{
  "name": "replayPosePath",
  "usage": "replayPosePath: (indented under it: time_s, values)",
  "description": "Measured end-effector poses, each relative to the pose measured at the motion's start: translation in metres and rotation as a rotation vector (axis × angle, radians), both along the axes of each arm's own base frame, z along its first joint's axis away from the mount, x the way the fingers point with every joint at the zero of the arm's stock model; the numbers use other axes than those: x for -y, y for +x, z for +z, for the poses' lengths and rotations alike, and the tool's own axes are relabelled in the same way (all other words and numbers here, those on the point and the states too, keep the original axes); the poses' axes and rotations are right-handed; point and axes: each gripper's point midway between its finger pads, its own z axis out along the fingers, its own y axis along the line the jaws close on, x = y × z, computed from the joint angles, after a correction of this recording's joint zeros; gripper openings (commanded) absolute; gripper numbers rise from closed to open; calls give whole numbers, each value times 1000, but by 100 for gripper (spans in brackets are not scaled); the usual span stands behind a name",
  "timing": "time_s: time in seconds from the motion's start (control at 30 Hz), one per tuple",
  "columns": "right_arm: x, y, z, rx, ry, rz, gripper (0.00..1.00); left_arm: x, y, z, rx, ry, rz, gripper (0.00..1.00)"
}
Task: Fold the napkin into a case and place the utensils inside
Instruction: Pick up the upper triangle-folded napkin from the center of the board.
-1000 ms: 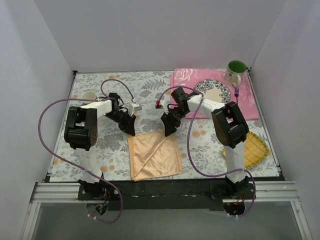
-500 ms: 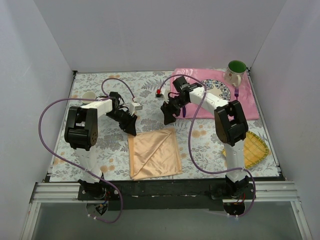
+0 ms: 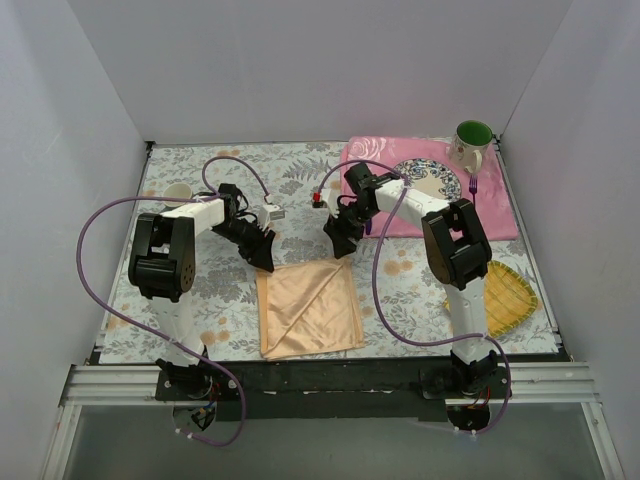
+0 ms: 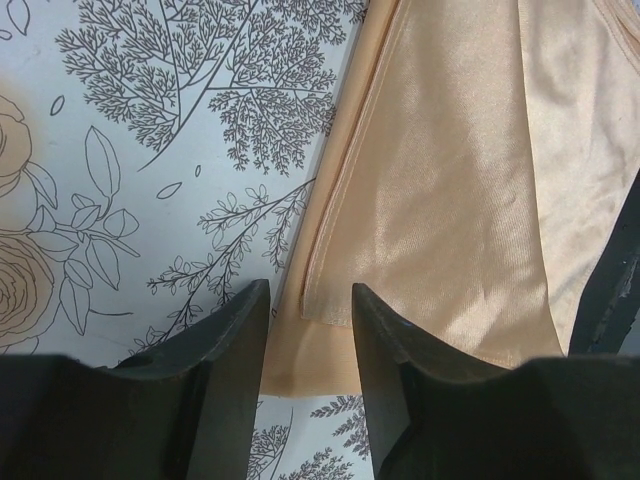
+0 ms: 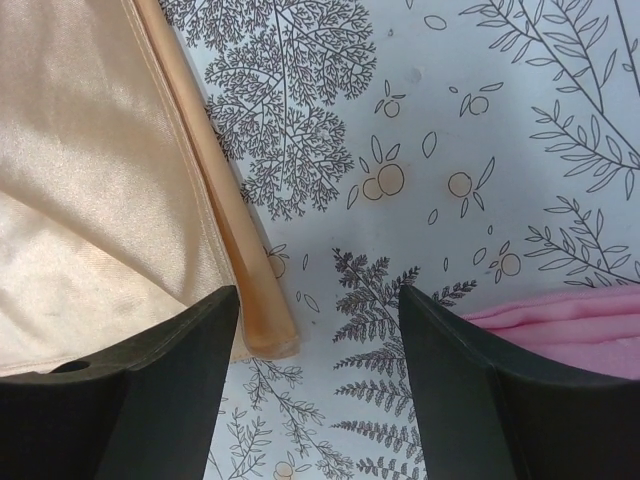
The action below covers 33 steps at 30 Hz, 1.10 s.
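The peach-orange napkin (image 3: 310, 310) lies folded flat on the patterned tablecloth, with a diagonal crease across it. My left gripper (image 3: 263, 252) hovers at its far left corner; in the left wrist view its jaws (image 4: 310, 300) stand apart over the napkin (image 4: 450, 200), and the cloth lies loose beneath them. My right gripper (image 3: 341, 242) is open at the far right corner; in the right wrist view the folded napkin edge (image 5: 250, 290) lies beside the left finger of the gripper (image 5: 318, 300). The purple fork (image 3: 473, 186) rests right of the plate. A dark purple strip (image 3: 368, 226) beside the right arm may be the knife.
A pink floral placemat (image 3: 500, 215) at the back right carries a patterned plate (image 3: 428, 180) and a green mug (image 3: 470, 140). A yellow woven mat (image 3: 512, 295) lies at the right front. A small cup (image 3: 178, 192) stands far left. White walls enclose the table.
Both grippers have opened and let go of the napkin's far corners. The right gripper drew back a little from the cloth, which now lies flat.
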Motion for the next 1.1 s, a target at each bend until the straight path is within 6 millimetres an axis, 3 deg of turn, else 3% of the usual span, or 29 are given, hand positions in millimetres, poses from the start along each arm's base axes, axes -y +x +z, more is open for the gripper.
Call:
replayPosePath:
  time_s: [0.37, 0.63, 0.77, 0.97, 1.1]
  values:
    - [4, -14, -1, 13, -5, 33, 74, -1, 1, 2, 43, 13, 20, 44]
    - [-1, -23, -5, 82, -46, 67, 57, -6, 2, 0, 134, 80, 21, 42]
    - [-3, -19, -7, 117, -61, 68, 56, -2, -2, -2, 200, 119, -12, 39]
    - [-4, -20, -8, 139, -53, 73, 54, 7, -3, -6, 266, 146, -46, 19]
    - [-4, -20, -8, 149, -46, 73, 54, 9, -1, -8, 302, 156, -44, 1]
